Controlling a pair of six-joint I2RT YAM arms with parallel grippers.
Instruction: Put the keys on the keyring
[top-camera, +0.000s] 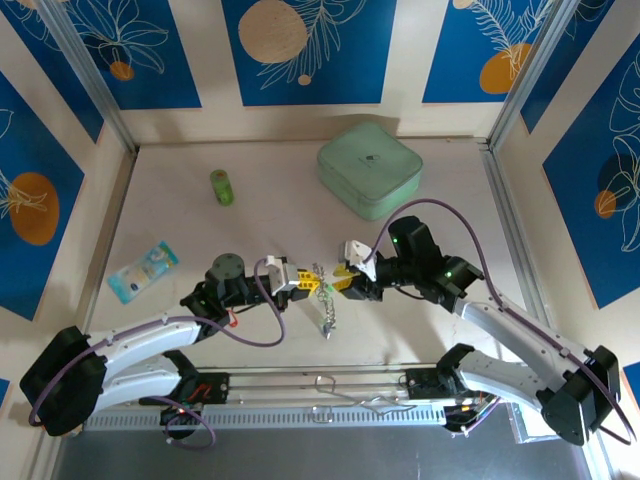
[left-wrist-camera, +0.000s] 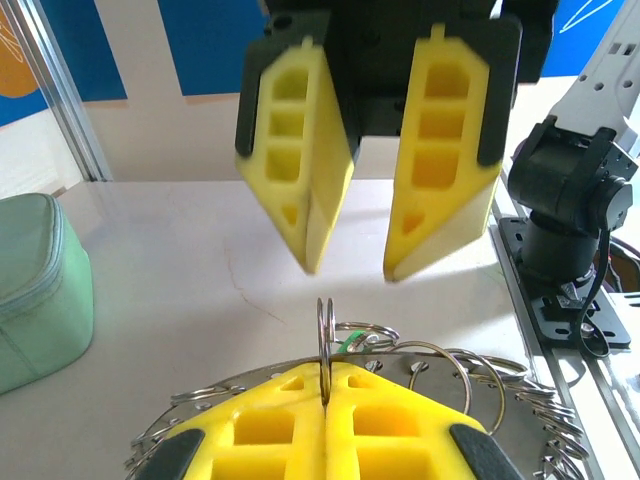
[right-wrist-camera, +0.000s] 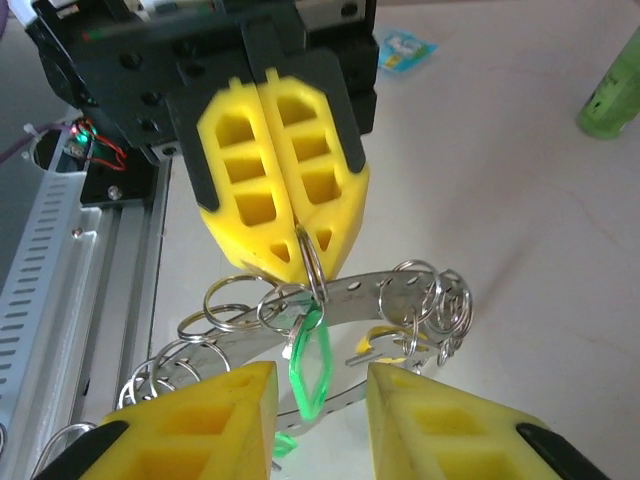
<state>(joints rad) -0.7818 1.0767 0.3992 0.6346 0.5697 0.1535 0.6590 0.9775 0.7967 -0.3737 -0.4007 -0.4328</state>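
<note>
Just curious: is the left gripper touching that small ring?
Touching. Left wrist view shows the small ring pinched between the left gripper's shut fingers.

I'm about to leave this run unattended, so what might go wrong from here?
The left pincer holds the split ring by a thin edge only, so it may twist or slip out. If the open right pincer closes now, it might catch the dangling green tag or the bunch of small rings on the keyring instead and tangle them.
</note>
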